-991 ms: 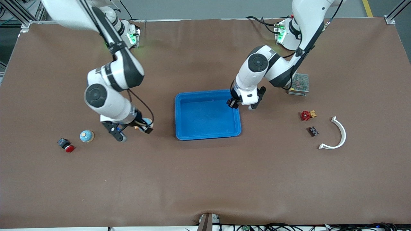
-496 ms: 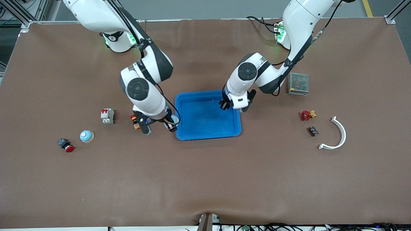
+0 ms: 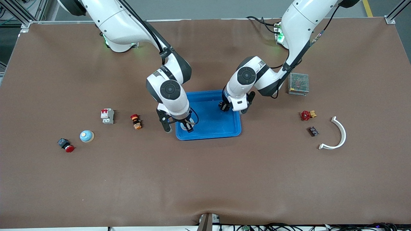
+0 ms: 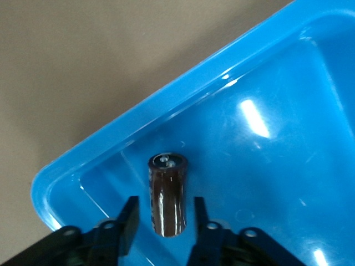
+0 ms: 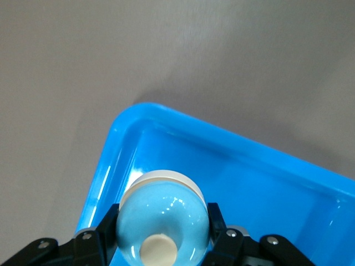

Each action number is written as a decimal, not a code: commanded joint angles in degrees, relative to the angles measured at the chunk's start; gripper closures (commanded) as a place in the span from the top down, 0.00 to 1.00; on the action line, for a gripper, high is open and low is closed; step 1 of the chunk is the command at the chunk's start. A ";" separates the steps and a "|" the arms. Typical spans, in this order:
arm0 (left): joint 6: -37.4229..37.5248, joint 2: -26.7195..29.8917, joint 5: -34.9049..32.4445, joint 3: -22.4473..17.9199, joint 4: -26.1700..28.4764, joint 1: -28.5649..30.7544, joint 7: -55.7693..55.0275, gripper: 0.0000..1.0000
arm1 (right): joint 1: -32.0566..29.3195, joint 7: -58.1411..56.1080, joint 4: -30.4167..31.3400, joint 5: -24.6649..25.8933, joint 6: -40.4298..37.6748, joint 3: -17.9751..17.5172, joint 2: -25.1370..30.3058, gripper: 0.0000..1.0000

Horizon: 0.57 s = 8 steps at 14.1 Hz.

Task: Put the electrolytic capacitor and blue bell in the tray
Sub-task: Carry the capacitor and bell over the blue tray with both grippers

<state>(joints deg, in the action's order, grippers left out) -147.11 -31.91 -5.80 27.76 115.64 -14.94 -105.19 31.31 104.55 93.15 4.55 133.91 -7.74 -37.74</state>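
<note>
The blue tray (image 3: pixel 221 128) sits at the middle of the table (image 3: pixel 205 179). Both arms reach over it.

The right gripper (image 3: pixel 187 124) is over the tray corner nearest the front camera, toward the right arm's end. In the right wrist view its fingers (image 5: pixel 105 230) are clamped on the blue bell (image 5: pixel 162 224), a pale blue dome with a cream button and a white base; the bell hangs above the tray's corner (image 5: pixel 116 144).

The left gripper (image 3: pixel 224 106) is over the tray corner farthest from the front camera, toward the left arm's end. In the left wrist view the capacitor (image 4: pixel 168 195), a dark brown cylinder, stands between the fingers (image 4: pixel 128 216) with a visible gap on each side, so the jaws are apart. It is inside the tray by that corner; whether it rests on the floor cannot be told.

Toward the right arm's end lie a second blue bell (image 3: pixel 86 136), a red push button (image 3: pixel 66 145), a circuit breaker (image 3: pixel 107 115) and an orange switch (image 3: pixel 136 121). Toward the left arm's end lie a red-knobbed valve (image 3: pixel 307 115), a small dark module (image 3: pixel 313 131), a white curved bracket (image 3: pixel 336 134) and a mesh-covered metal box (image 3: pixel 298 83).
</note>
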 commanded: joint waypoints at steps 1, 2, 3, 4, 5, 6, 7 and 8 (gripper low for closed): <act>1.12 0.44 -1.85 -0.95 -1.30 -0.09 -1.77 1.00 | 1.30 2.50 -1.84 2.03 0.21 0.62 -1.37 0.00; 1.29 1.31 -1.85 -0.95 -1.38 0.34 -1.68 1.00 | 1.47 2.94 -1.84 2.91 0.30 0.62 -1.81 0.00; 2.51 2.45 -1.85 -0.95 -1.56 0.61 -1.60 1.00 | 1.65 3.73 -1.84 3.70 0.39 0.62 -2.16 0.00; 5.22 3.51 -1.85 -0.95 -2.87 0.87 -1.42 1.00 | 1.74 4.26 -1.84 4.49 1.00 0.62 -2.51 0.00; 9.51 4.22 -2.19 -0.95 -4.97 1.57 -1.33 1.00 | 1.74 4.61 -1.75 5.11 1.53 0.62 -2.86 0.00; 14.34 4.75 -3.24 -0.95 -7.51 2.27 -1.16 1.00 | 1.74 5.05 -1.75 5.72 1.88 0.62 -3.56 0.00; 19.44 4.93 -4.30 -0.87 -10.06 3.33 -0.63 1.00 | 1.74 5.49 -1.75 6.51 2.06 0.62 -4.18 0.00; 24.01 5.28 -4.66 -0.78 -12.35 4.47 1.02 1.00 | 1.74 5.84 -1.75 7.30 2.58 0.62 -4.62 0.00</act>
<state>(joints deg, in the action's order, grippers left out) -131.26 -28.07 -8.51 26.79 107.35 -12.32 -105.11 32.37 107.92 92.89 9.16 135.72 -7.62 -40.56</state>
